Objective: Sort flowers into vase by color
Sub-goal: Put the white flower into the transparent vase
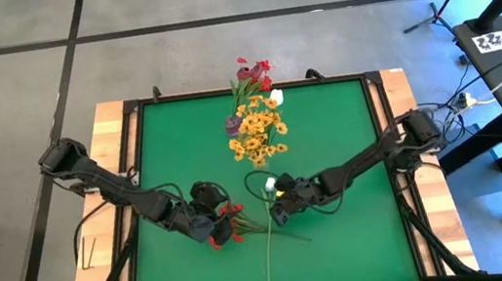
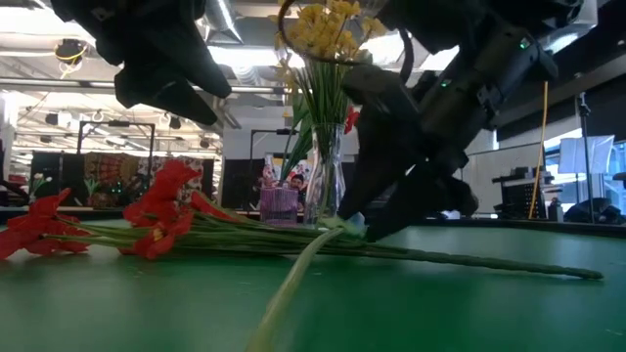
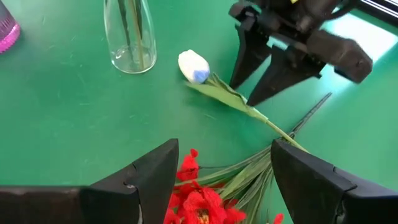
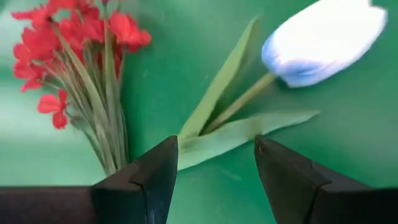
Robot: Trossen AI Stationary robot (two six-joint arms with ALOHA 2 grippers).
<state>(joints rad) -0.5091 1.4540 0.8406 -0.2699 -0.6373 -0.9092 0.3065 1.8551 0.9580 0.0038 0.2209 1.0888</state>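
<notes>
The white tulip [image 1: 270, 184] lies on the green surface [image 1: 328, 130] near the glass vase [image 3: 129, 37]. Right gripper [image 4: 214, 163] hovers over its leaves, jaws open, empty. Left gripper [image 3: 221, 171], jaws open, hangs over the red spray [image 1: 225, 225], whose stems cross the tulip's.

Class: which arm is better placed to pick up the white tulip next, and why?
Likely the right: its open gripper hangs directly over the white tulip's stem. The left gripper hovers over the red flowers.

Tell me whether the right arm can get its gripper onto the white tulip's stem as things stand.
Probably yes. The right gripper is open just over the white tulip, its stem and leaves lying between the fingers. The red spray's stems cross the tulip's, and the left gripper is over that spray instead.
</notes>
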